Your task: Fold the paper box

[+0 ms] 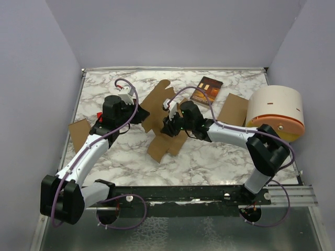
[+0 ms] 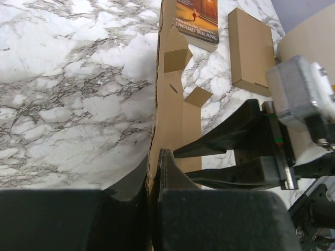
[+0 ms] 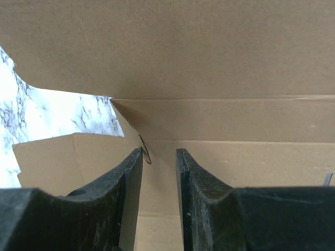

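Table: marble top; the work is in its middle.
Paper box: it is held up, partly folded, in the middle, between my two arms.
Left gripper: jaws clamped on the box edge; I use it as anchor.
Right gripper: jaws slightly apart over a panel, with nothing between them.
Crease: I judge I must press along this line slowly, so the flap bends there.

On the cover of the dark booklet, near the far edge of the table, light capital letters read "EDWARD TULANE". The first letter stands just beside the edge of the paper box. The smaller line above it is too small to read.
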You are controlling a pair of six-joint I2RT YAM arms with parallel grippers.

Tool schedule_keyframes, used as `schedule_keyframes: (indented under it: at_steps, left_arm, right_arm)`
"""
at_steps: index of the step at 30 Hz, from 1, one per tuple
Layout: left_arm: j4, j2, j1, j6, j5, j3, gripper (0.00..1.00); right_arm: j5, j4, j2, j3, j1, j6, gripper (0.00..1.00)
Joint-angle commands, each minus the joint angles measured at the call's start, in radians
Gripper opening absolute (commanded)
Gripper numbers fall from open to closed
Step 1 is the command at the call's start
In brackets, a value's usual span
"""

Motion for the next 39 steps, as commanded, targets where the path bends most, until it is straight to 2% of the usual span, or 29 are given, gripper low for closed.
schedule_keyframes:
  at_steps: [1, 8, 12, 15, 19, 21, 27, 32, 39]
  left_arm:
    - [0.054, 0.008, -0.009, 0.013, 0.094, -0.004, 0.00]
    - [0.046, 0.032, -0.012, 0.048, 0.126, 0.000, 0.00]
    - [0.031, 0.039, -0.012, 0.113, 0.102, 0.008, 0.00]
    - [0.004, 0.054, -0.012, 0.183, 0.058, 0.030, 0.00]
    - [-0.039, 0.080, -0.012, 0.254, 0.036, 0.077, 0.00]
    - [-0.058, 0.091, -0.012, 0.294, 0.036, 0.108, 0.00]
    - [-0.075, 0.087, -0.010, 0.428, 0.092, 0.177, 0.00]
    - [-0.029, 0.062, 0.011, 0.357, 0.128, 0.180, 0.00]
    - [0.272, -0.046, 0.040, 0.123, 0.201, 0.039, 0.00]
  right_arm:
    - [-0.033, -0.005, 0.041, 0.033, 0.002, 0.030, 0.31]
    - [-0.009, -0.025, 0.054, 0.048, -0.001, 0.036, 0.31]
    - [-0.068, -0.028, 0.024, 0.045, -0.034, 0.031, 0.33]
    - [-0.210, -0.044, -0.006, 0.043, -0.091, -0.004, 0.36]
    - [-0.521, -0.088, -0.046, 0.041, -0.196, -0.100, 0.42]
    - [-0.662, -0.120, -0.069, 0.038, -0.254, -0.156, 0.48]
    - [-0.844, -0.124, -0.083, 0.026, -0.415, -0.160, 0.66]
    - [-0.904, -0.103, -0.136, 0.006, -0.539, -0.125, 0.72]
    - [-0.892, 0.126, -0.226, -0.110, -0.627, 0.063, 0.79]
